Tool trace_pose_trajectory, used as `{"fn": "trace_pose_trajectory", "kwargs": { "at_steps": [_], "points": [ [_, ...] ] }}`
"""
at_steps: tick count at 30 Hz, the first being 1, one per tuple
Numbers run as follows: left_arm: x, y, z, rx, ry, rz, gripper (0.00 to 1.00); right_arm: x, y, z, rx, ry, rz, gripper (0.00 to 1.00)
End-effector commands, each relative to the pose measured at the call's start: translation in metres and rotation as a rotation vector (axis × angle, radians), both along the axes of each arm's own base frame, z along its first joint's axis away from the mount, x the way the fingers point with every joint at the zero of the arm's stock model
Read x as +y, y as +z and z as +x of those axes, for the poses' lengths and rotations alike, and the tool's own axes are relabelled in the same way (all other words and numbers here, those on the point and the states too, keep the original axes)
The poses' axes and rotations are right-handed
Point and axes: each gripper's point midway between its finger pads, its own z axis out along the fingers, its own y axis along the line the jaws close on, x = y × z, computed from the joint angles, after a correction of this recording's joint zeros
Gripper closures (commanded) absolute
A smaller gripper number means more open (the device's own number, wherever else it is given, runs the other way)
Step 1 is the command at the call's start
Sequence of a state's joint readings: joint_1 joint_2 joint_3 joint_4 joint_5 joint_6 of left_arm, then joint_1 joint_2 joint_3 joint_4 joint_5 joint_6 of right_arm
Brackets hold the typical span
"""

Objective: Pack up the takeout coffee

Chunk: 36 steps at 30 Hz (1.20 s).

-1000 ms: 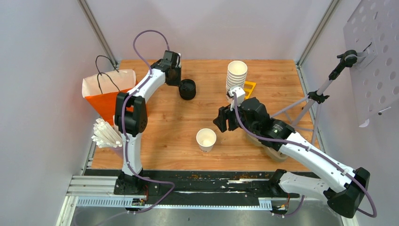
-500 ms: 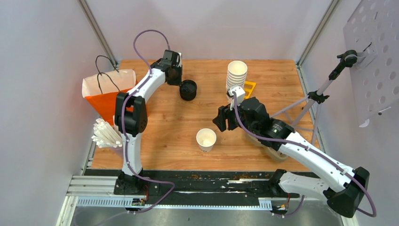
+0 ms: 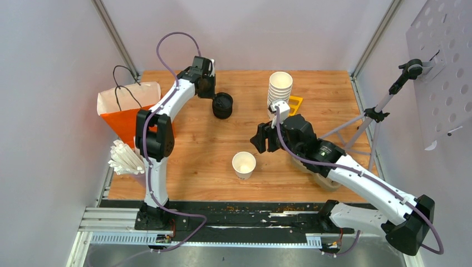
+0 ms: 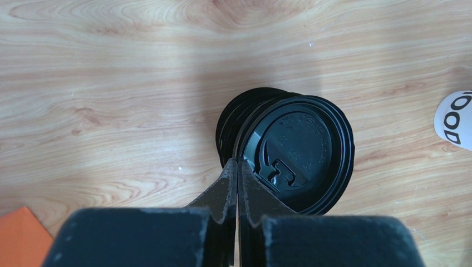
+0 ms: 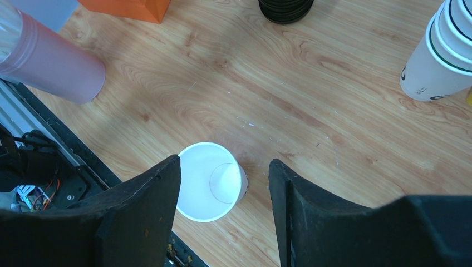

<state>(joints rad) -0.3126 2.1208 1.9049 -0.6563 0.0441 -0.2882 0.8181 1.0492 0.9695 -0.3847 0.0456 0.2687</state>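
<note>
No lidded takeout coffee is in view. A small lidless white paper cup [image 3: 244, 164] stands near the table's front middle. My right gripper [image 5: 224, 162] hovers open above the cup [image 5: 206, 183], its fingers apart on either side and not touching it. At the back left, my left gripper [image 4: 237, 161] is shut on the near rim of a round black lid [image 4: 298, 147]. That lid sits askew on top of a stack of black lids [image 3: 222, 107]. The orange paper bag [image 3: 129, 108] stands open at the left edge.
A tall stack of nested white cups [image 3: 279, 89] stands at the back middle with a yellow piece [image 3: 295, 104] beside it. A pale pink cup [image 5: 47, 58] holding white straws [image 3: 125, 158] is at front left. A tripod [image 3: 384, 105] leans in at the right.
My left gripper's jaws have closed fully on the top lid's rim, and that lid has shifted slightly off the stack. The right arm has edged a little left above the cup.
</note>
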Motion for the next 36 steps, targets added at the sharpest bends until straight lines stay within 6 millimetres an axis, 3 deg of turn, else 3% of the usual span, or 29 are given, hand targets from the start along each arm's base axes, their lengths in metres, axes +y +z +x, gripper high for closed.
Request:
{"fn": "trace_pose_trajectory", "kwargs": {
  "at_steps": [1, 10, 15, 18, 25, 31, 36],
  "points": [
    [0.000, 0.050, 0.003, -0.104, 0.005, -0.025, 1.00, 0.004, 0.013, 0.006, -0.026, -0.026, 0.043, 0.40],
    [-0.002, 0.058, 0.002, -0.113, -0.002, -0.037, 1.00, 0.006, 0.010, 0.015, -0.027, -0.071, 0.062, 0.40],
    [-0.007, 0.053, -0.001, -0.097, 0.000, -0.083, 1.00, 0.014, 0.003, 0.056, 0.029, -0.235, 0.081, 0.41],
    [-0.009, 0.053, -0.001, -0.095, -0.009, -0.141, 1.00, 0.032, 0.009, 0.085, 0.033, -0.238, 0.086, 0.43],
    [0.000, 0.051, -0.001, -0.072, 0.004, -0.213, 1.00, 0.057, -0.009, 0.148, 0.054, -0.287, 0.043, 0.47],
    [0.003, 0.048, -0.003, -0.060, -0.001, -0.208, 1.00, 0.072, -0.013, 0.187, 0.054, -0.321, 0.081, 0.50],
    [-0.002, 0.051, -0.004, -0.066, -0.010, -0.263, 1.00, 0.084, -0.033, 0.217, 0.078, -0.349, 0.058, 0.56]
  ]
}}
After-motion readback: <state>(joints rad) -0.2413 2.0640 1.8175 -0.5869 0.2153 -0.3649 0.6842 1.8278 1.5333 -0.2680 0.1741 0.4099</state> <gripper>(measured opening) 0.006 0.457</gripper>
